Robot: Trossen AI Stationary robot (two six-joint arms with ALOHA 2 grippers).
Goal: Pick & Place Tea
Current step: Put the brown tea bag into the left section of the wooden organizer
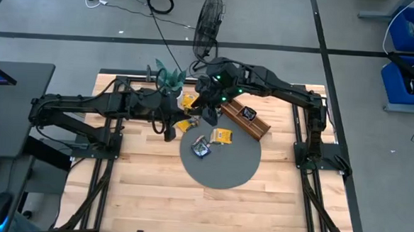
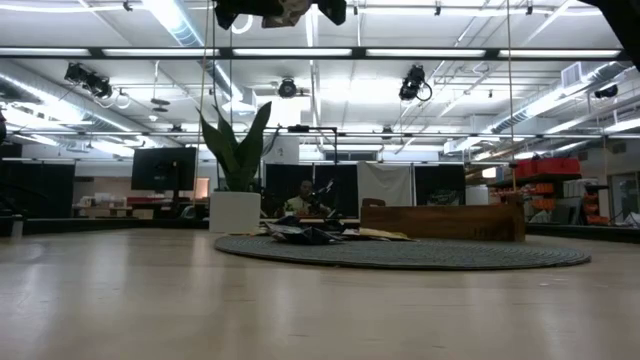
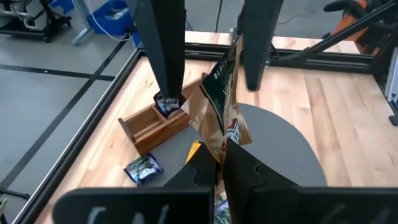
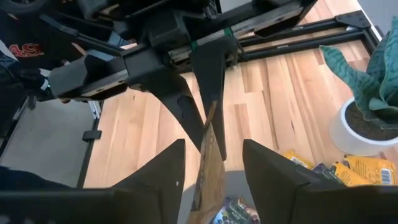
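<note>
We see left gripper [image 3: 221,163] clenched on brown-and-dark tea packet [image 3: 221,102], held edge-up above round grey mat [image 1: 222,170] mid-bench; right gripper [image 4: 212,163] fingers parted either side, not gripping.

Left tool [image 3: 221,165] clamped, right tool [image 4: 214,165] parted.

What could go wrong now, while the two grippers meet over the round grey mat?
The left gripper pinches only one edge of the brownish flat tea packet, so it may slip. The right gripper, open around the other edge, could close off-centre and bend it. A dropped packet could land beside the brown wooden tray.
</note>
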